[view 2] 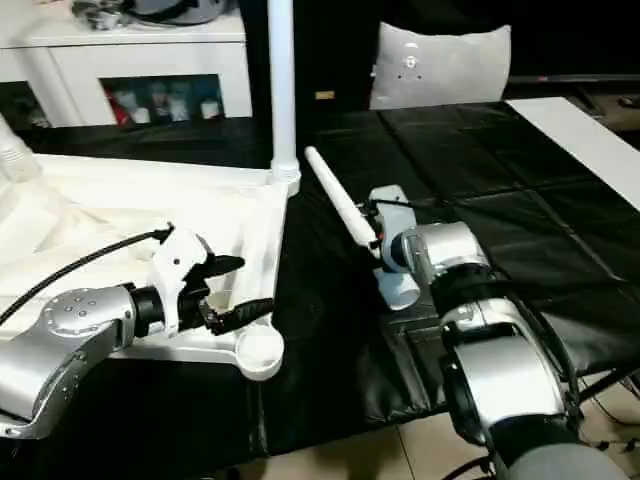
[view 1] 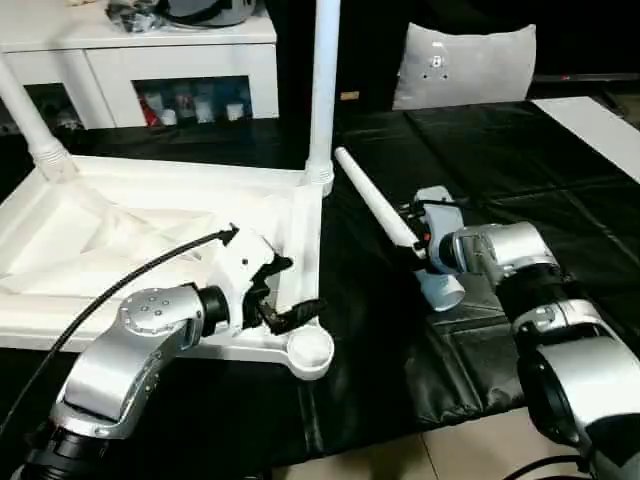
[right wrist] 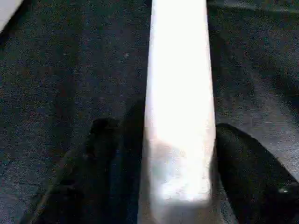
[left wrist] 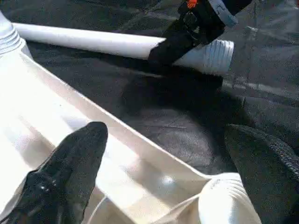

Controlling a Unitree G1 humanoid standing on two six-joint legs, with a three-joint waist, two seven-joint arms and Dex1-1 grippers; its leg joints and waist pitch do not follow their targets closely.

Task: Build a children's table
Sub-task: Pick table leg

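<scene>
The children's table top (view 1: 190, 178) lies upside down on the black worktable. Two white legs (view 1: 324, 80) (view 1: 25, 110) stand upright in its far corner sockets. My left gripper (view 1: 298, 290) is open, hovering at the top's right rim just behind the near right corner socket (view 1: 308, 352), which holds no leg. A loose white leg (view 1: 372, 205) lies on the black cover to the right of the top. My right gripper (right wrist: 180, 154) has one black finger on each side of that leg, near its thick ribbed end (left wrist: 217, 50).
A white cabinet (view 1: 150, 60) stands behind the table top, and a pale cushion (view 1: 465, 65) is at the back. A white board (view 1: 600, 130) lies at the far right. The worktable's front edge (view 1: 400, 430) runs close below my forearms. A black cable (view 1: 120, 280) loops over my left arm.
</scene>
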